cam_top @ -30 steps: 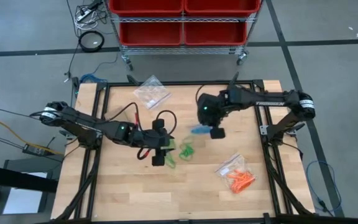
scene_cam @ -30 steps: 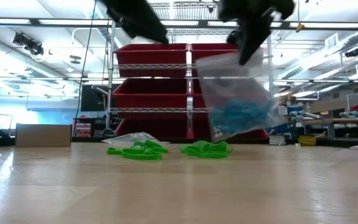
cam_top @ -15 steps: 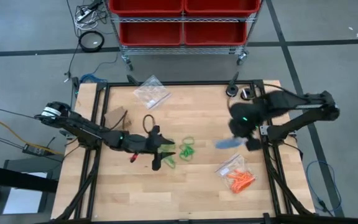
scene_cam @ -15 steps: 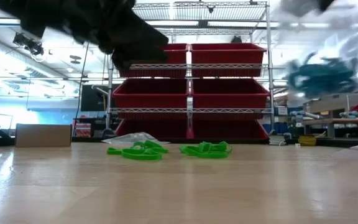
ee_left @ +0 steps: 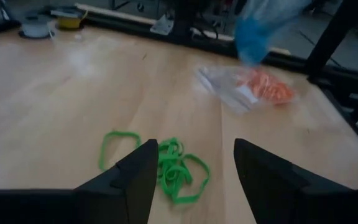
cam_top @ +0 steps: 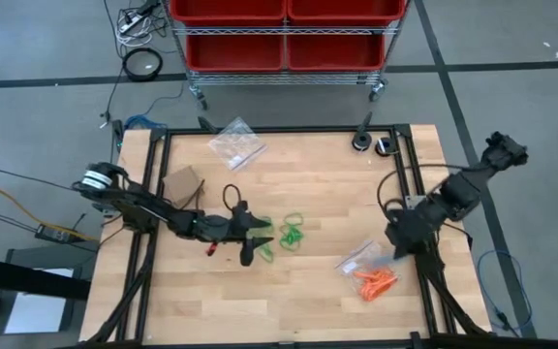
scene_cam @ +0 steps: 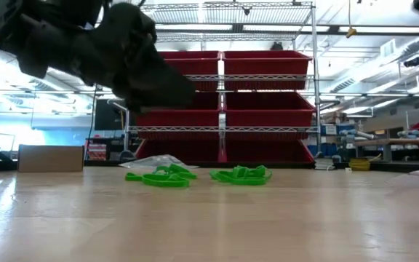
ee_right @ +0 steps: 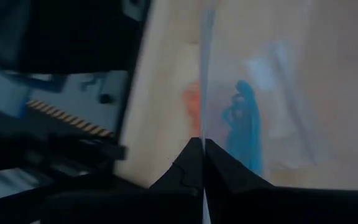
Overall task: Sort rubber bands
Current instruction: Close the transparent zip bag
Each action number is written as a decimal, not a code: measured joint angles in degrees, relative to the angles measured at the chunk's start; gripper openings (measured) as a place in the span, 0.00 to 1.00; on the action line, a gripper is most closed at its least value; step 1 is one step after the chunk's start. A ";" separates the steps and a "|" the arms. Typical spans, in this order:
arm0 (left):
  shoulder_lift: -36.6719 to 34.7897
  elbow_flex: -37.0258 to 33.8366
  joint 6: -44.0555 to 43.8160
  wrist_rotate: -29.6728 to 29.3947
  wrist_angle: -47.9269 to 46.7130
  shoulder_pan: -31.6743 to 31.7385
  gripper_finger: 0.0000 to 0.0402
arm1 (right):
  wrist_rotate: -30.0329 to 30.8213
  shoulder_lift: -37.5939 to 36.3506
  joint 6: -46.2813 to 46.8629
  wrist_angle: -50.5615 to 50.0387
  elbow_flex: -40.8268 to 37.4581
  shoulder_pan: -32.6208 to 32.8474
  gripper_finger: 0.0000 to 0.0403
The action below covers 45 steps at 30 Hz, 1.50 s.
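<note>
Wooden table [cam_top: 308, 194]: green rubber bands [ee_left: 166, 168] before (open) left hand [ee_left: 191, 180]

Loose rubber bands [cam_top: 292, 235] lay mid-surface [cam_top: 308, 301], just right of the left gripper [cam_top: 256, 242]. A filled bag [cam_top: 369, 271] lay right of them, beside the right gripper [cam_top: 398, 242]. Another bag [cam_top: 236, 142] lay at the far edge.

Right gripper [cam_top: 398, 244] — bag of blues — now table's right edge

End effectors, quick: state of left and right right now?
Left end effector: open, empty, above the loose green rubber bands.
Right end effector: shut on the clear plastic bag of blue rubber bands, near the table's right edge.
</note>
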 joint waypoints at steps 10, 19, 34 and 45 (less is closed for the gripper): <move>11.02 5.57 -0.71 -0.04 5.66 0.02 0.54 | 1.56 -0.21 5.66 5.59 -1.64 6.74 0.00; 14.63 9.80 1.01 1.64 5.68 -0.35 0.54 | -0.45 -0.20 1.90 12.40 -17.80 -3.44 0.00; 14.52 10.29 3.86 1.81 6.09 -1.38 0.54 | 5.90 -0.26 -0.52 9.76 -19.15 -12.64 0.06; 10.54 10.02 5.89 -4.02 -0.04 -1.77 0.54 | 6.56 -0.30 1.66 7.74 -19.15 -13.30 0.40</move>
